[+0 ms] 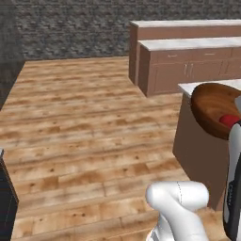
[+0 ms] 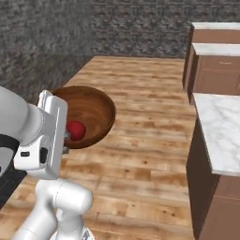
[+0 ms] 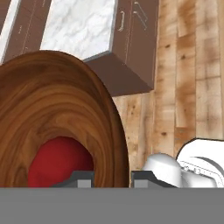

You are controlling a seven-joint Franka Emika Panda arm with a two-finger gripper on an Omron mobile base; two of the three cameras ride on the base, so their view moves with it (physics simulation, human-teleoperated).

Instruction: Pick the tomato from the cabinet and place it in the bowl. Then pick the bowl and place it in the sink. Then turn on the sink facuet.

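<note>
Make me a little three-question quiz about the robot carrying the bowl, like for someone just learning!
1. True or false: the small glossy red tomato lies inside the round brown wooden bowl.
2. What is the end effector gripping? A) the bowl's rim B) the tomato C) a cupboard handle
3. Fill in: in the base views, the bowl is lifted and tilted above the ____ plank floor.

Key: 1 true; 2 A; 3 wooden.
</note>
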